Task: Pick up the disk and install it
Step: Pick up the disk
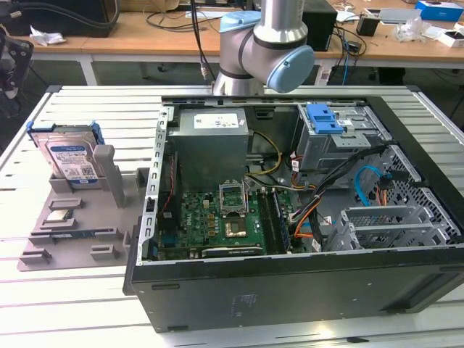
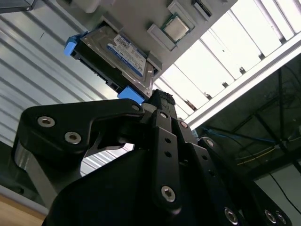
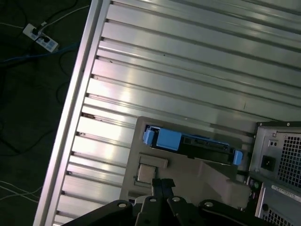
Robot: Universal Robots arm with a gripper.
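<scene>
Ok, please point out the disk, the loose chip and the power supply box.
the disk (image 1: 70,161): exterior view, its white-and-blue label.
the loose chip (image 2: 176,29): second wrist view, its metal top.
the power supply box (image 1: 210,159): exterior view, its grey side.

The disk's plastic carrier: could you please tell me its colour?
The carrier is bright blue, shown best in the first wrist view.

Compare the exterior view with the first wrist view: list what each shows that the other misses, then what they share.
Exterior view, not the first wrist view: the motherboard, the arm. First wrist view, not the exterior: a power strip on the floor, the gripper. Shared: the disk in its grey holder, the table, the case.
</scene>
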